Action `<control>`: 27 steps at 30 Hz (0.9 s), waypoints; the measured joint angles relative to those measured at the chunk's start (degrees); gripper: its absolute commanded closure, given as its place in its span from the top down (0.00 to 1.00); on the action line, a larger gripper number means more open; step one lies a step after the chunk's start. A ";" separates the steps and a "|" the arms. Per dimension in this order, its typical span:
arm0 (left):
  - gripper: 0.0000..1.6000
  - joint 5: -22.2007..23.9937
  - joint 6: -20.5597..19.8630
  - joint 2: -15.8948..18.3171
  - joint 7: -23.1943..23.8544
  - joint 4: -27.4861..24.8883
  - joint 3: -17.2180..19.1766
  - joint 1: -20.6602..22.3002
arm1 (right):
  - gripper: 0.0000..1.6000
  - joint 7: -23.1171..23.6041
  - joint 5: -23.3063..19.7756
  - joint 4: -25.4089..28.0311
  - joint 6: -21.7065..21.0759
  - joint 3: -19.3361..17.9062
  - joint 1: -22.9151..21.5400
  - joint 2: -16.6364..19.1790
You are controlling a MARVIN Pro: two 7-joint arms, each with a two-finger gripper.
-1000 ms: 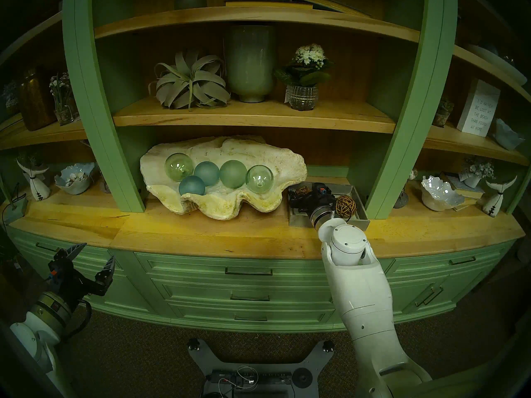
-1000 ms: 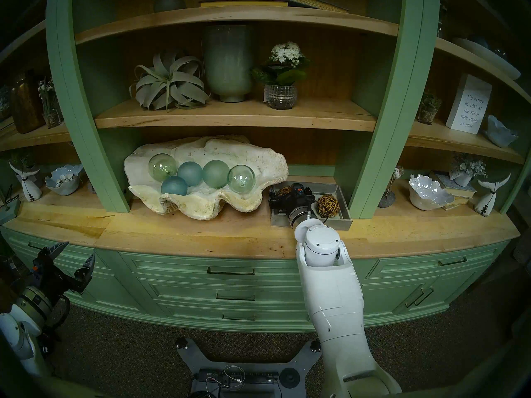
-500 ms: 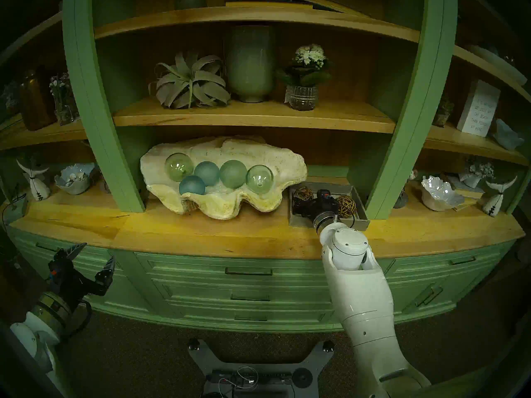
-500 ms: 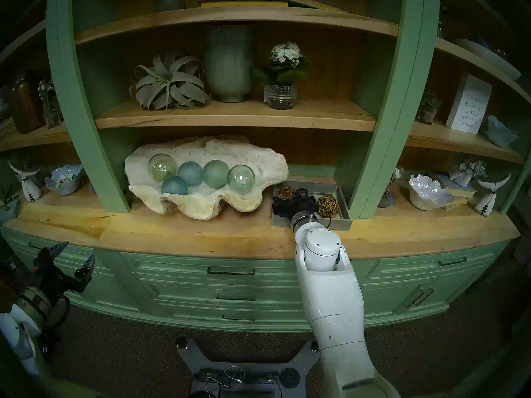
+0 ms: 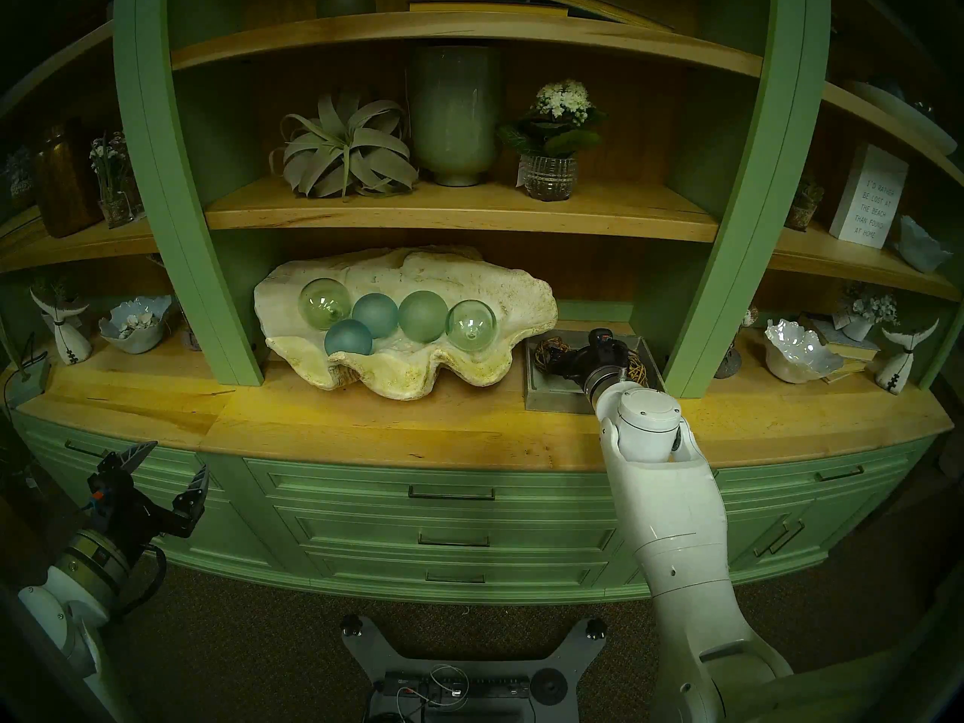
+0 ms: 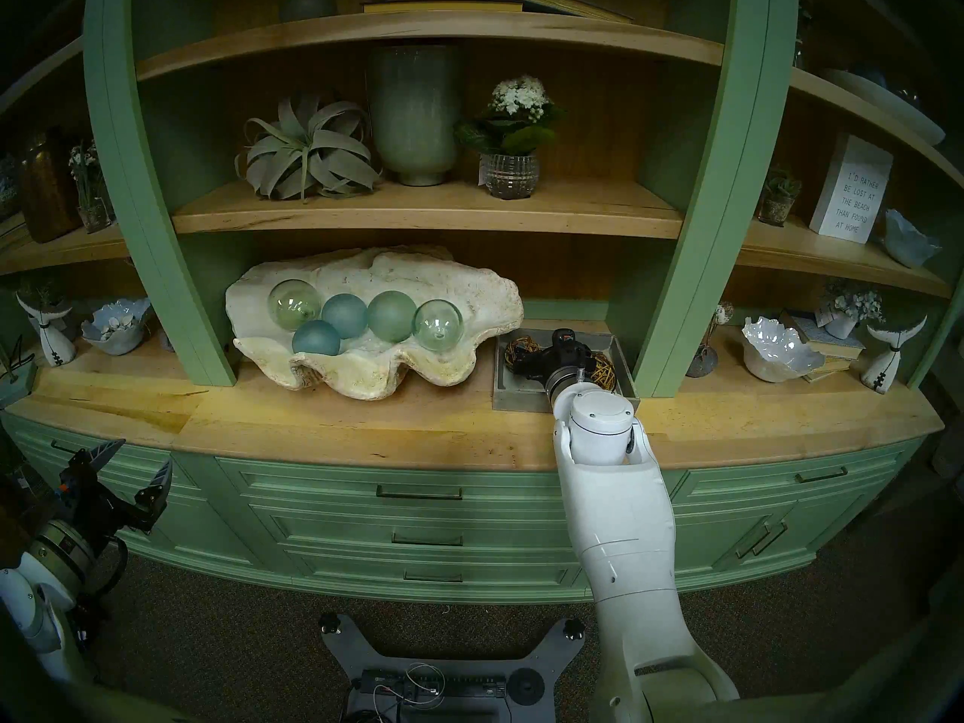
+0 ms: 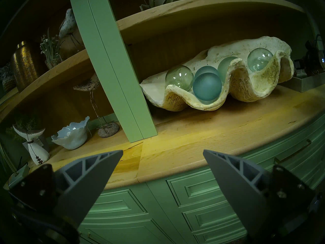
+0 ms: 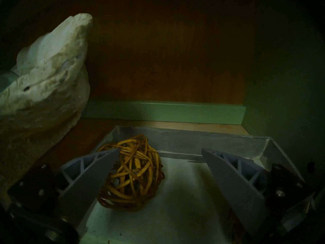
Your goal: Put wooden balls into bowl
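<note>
Two wooden balls of woven rattan lie in a grey tray point(image 5: 553, 399) to the right of the bowl, a big cream clam shell point(image 5: 521, 297) point(image 6: 487, 291) point(image 7: 260, 83) point(image 8: 49, 62). The left ball point(image 5: 550, 351) point(image 6: 520, 349) point(image 8: 133, 171) rests in the tray's far left corner. My right gripper point(image 5: 567, 364) point(image 6: 533, 364) point(image 8: 160, 150) is just above the tray and open. That ball sits between its fingers, close to the left finger point(image 8: 98, 169). The right ball point(image 5: 639, 371) point(image 6: 605, 373) is half hidden behind my wrist. My left gripper point(image 5: 177, 458) point(image 6: 143, 453) point(image 7: 162, 151) hangs open and empty before the drawers.
Several green and blue glass spheres point(image 5: 422, 315) fill the shell. Green posts point(image 5: 730, 289) flank the bay and a wooden shelf point(image 5: 459, 216) hangs low over it. The tray's walls point(image 8: 193, 141) lie below the gripper. Small white bowls point(image 5: 800, 349) and ornaments stand in the side bays.
My right gripper has shifted right and further back over the tray. The left ball is still partly covered, and so is the right ball. The left arm has stayed put.
</note>
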State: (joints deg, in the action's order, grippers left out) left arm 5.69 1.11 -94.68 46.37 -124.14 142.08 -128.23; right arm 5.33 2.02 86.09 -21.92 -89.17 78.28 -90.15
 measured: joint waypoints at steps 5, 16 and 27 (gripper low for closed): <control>1.00 0.00 0.00 0.00 0.00 0.00 0.00 0.01 | 1.00 1.54 0.18 -1.78 -3.18 1.02 -1.97 0.22; 1.00 0.00 -0.02 -0.01 0.01 -0.03 0.00 0.00 | 1.00 4.36 0.44 -7.63 -6.23 1.99 -6.60 0.91; 1.00 0.00 -0.02 -0.02 0.01 -0.05 0.01 0.00 | 1.00 6.74 0.27 -14.86 -6.00 1.27 -11.12 1.62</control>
State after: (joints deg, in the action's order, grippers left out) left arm 5.69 1.09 -94.69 46.38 -124.18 142.09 -128.22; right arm 12.07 2.30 71.23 -27.92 -87.89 67.16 -88.53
